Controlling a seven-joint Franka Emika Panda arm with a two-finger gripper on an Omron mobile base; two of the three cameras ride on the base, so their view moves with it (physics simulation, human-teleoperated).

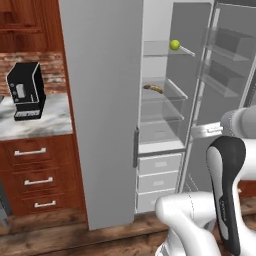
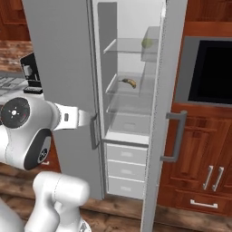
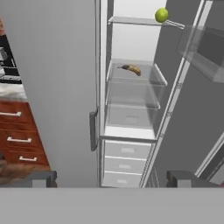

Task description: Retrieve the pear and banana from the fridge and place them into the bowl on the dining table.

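No readable text, label, brand, number or sign is showing anywhere in these views. The fridge (image 1: 102, 100) doors are showing plain grey fronts, and the coffee machine (image 1: 26, 90) at the back edge of the marble counter (image 1: 45, 125) is carrying only a pale panel (too small and blurred to make out any characters). The wooden drawers (image 1: 37, 180) and the oven (image 2: 210, 72) front are likewise bearing no lettering.
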